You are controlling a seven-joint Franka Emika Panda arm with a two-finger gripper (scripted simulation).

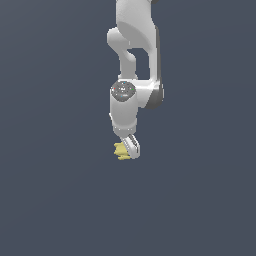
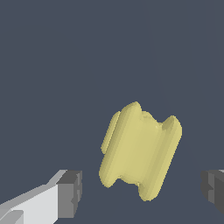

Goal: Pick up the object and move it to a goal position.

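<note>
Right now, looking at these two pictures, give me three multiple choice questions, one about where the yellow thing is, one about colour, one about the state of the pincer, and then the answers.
1. Where is the object relative to the pincer?
A. In the gap between the two fingers
B. Far off at the edge of the scene
C. On top of the arm's wrist

2. What colour is the object?
A. Red
B. Pale yellow
C. Green

3. What state is the pincer in?
A. Shut on the object
B. Shut with nothing in it
C. Open, fingers apart from the object

Answers:
1. A: in the wrist view the object sits between the two grey finger pads.
2. B: it is the one pale yellow thing against the grey ground in both views.
3. C: the pincer shows clear gaps between each pad and the object's sides.
</note>
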